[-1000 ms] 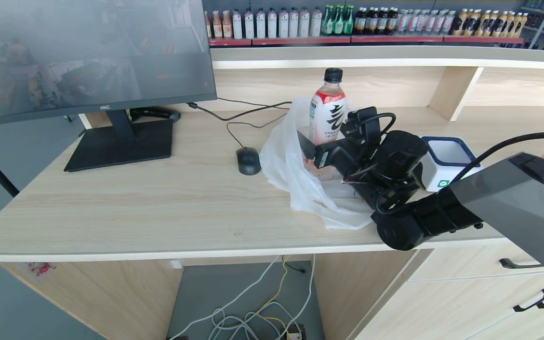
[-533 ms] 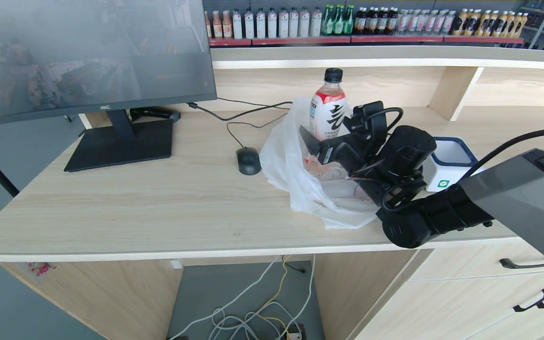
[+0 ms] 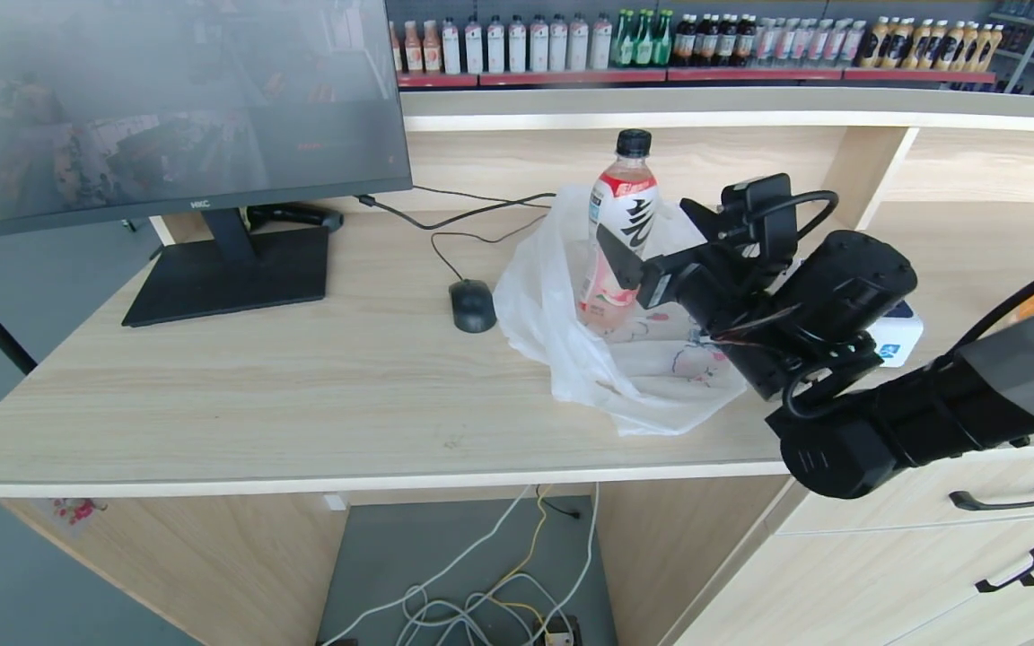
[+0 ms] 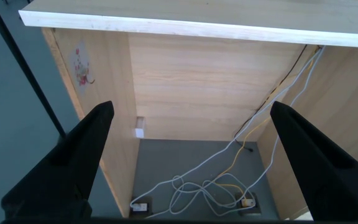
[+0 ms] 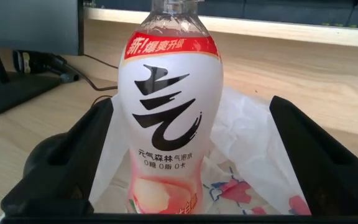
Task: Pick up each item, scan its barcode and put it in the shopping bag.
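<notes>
Your right gripper point(image 3: 652, 238) has pulled back and up off the bottle point(image 3: 622, 202), fingers now spread and empty, so I'd call this drop done. The bottle stands upright in the shopping bag point(image 3: 553, 341) on the desk point(image 3: 302, 377). It's just ahead of the gripper, lined up with the gap between the fingers and not touching them. Next item is probably due.

A shop: drink-stocked shelves point(image 3: 696, 76) behind a wooden checkout counter point(image 3: 302, 377).
</notes>
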Robot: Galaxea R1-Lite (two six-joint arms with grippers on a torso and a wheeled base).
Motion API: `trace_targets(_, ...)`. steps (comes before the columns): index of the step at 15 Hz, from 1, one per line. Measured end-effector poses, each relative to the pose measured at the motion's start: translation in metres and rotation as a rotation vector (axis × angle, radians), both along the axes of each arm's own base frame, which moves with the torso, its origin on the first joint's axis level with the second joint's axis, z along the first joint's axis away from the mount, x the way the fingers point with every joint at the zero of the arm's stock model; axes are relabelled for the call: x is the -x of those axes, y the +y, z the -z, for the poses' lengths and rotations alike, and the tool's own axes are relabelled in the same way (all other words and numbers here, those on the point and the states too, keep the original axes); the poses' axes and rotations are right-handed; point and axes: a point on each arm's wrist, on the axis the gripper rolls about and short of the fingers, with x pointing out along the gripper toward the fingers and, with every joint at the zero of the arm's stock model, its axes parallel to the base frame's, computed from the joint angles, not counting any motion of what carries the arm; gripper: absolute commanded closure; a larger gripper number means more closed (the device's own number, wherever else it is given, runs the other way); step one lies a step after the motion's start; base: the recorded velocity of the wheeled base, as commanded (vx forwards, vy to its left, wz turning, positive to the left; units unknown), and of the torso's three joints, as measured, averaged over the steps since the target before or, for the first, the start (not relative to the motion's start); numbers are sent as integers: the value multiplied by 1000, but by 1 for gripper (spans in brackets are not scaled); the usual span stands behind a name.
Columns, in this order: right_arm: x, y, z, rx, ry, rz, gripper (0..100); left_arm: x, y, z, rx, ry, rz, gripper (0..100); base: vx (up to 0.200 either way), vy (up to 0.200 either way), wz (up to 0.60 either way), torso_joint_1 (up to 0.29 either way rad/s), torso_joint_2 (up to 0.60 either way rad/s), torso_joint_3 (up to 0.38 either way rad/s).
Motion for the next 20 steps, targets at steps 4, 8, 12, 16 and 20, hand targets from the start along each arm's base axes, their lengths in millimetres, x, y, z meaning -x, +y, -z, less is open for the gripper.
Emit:
trace_targets(4, 42, -16, -5, 33, -4, 1, 0, 0, 0, 0, 0, 0, 0, 0, 0, 0, 0, 0, 0, 0)
trace_targets(8, 88, -24, -11, 47, 0, -36, 0, 0, 0, 0, 0, 0, 0, 0, 0, 0, 0, 0, 0, 0)
trace_targets(12, 140, -37, 3, 103, 56, -84, 0, 0, 0, 0, 0, 0, 0, 0, 0, 0, 0, 0, 0, 0)
trace_targets(16, 162, -46, -8, 13, 38, -125, 0, 0, 0, 0, 1, 0, 0, 0, 0, 0, 0, 0, 0, 0)
trace_targets(20, 164, -51, -21, -24, -13, -116, 0, 0, 0, 0, 3, 0, 0, 0, -50, 0, 0, -1, 1, 2)
